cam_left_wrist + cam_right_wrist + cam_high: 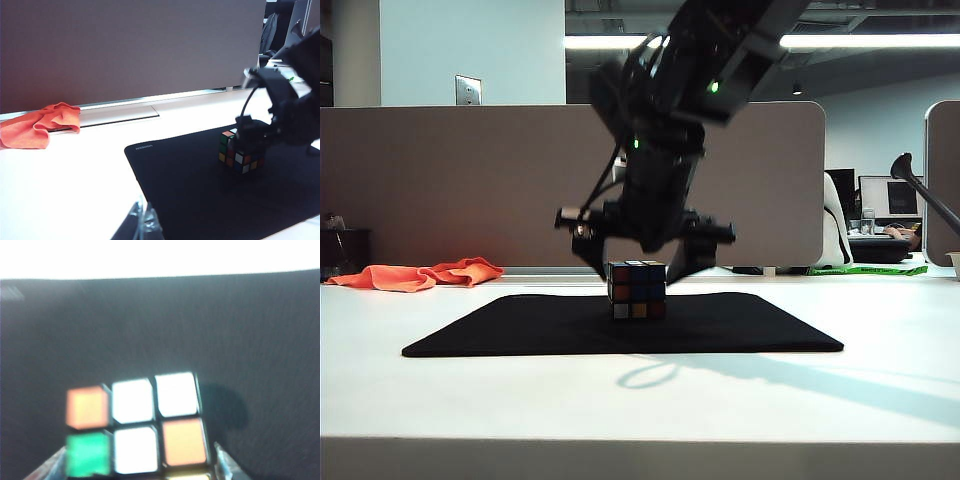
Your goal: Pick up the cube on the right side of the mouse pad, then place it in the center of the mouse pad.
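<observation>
The cube (637, 290) stands on the black mouse pad (520, 330) near its middle, with white, orange and green stickers on top in the right wrist view (137, 425). My right gripper (640, 272) is tilted over it, open, one finger on each side of the cube and a little clear of it. Both fingertips (222, 457) frame the cube from close up. From the left wrist view the cube (240, 155) sits on the mouse pad (190, 200) beneath the right gripper (260, 137). My left gripper (144, 222) is raised above the table, far from the cube, fingers together.
An orange cloth (420, 275) lies crumpled on the white table at the back left, also seen in the left wrist view (40, 125). A grey partition (470, 180) closes off the back of the table. White tabletop (620, 410) runs in front of the pad.
</observation>
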Controlling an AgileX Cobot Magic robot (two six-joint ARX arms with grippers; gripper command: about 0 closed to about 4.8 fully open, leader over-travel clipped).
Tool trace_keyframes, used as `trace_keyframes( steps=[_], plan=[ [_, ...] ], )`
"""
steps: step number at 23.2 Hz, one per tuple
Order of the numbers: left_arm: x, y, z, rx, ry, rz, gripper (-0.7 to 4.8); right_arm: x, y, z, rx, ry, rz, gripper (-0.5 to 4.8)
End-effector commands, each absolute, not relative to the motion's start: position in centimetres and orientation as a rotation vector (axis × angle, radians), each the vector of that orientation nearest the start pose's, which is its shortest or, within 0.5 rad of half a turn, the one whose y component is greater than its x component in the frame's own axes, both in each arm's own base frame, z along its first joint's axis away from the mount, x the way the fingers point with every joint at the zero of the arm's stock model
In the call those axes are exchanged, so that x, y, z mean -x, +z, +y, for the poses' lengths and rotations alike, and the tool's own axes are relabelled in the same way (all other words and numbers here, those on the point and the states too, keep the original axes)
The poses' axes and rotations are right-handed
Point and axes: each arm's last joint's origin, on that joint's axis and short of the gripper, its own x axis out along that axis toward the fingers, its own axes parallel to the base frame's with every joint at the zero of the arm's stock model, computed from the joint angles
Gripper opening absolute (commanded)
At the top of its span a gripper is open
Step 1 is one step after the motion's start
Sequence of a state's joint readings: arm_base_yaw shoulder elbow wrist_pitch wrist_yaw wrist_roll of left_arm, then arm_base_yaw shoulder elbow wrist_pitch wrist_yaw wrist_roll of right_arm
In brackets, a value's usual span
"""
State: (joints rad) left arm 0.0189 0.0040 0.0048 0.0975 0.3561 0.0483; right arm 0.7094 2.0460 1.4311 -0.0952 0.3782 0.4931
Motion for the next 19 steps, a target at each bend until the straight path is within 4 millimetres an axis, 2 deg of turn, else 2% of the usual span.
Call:
trace_keyframes(
  steps=[1, 6, 8, 9, 10, 11, 12, 19],
  plan=[
    [-9.5, 17.7, -0.8, -0.066, -0.337, -0.124, -0.06, -34.3, 21.3, 28.1, -0.153, 0.169, 0.591, 3.78],
    [-9.5, 17.7, -0.8, -0.066, -0.337, -0.124, -0.06, -33.3, 25.8, 27.1, -0.145, 0.184, 0.482, 3.77],
    [-9.5, 17.7, -0.8, -0.066, -0.337, -0.124, -0.06, -33.1, 27.0, 26.8, -0.136, 0.185, 0.442, 3.75],
    [-9.5, 17.7, -0.8, -0.066, -0.337, -0.124, -0.06, -33.0, 28.3, 26.2, -0.122, 0.185, 0.396, 3.24],
    [-9.5, 17.7, -0.8, -0.066, -0.337, -0.124, -0.06, -33.0, 28.8, 25.9, -0.115, 0.186, 0.381, 2.72],
    [-9.5, 17.7, -0.8, -0.066, -0.337, -0.124, -0.06, -33.0, 29.8, 25.2, -0.110, 0.182, 0.357, 1.14],
    [-9.5, 17.7, -0.8, -0.066, -0.337, -0.124, -0.06, -32.9, 30.7, 24.5, -0.101, 0.176, 0.337, -0.10],
    [-9.5, 17.7, -0.8, -0.065, -0.337, -0.123, -0.06, -32.3, 33.0, 22.4, -0.027, 0.161, 0.310, -0.05]
  ],
)
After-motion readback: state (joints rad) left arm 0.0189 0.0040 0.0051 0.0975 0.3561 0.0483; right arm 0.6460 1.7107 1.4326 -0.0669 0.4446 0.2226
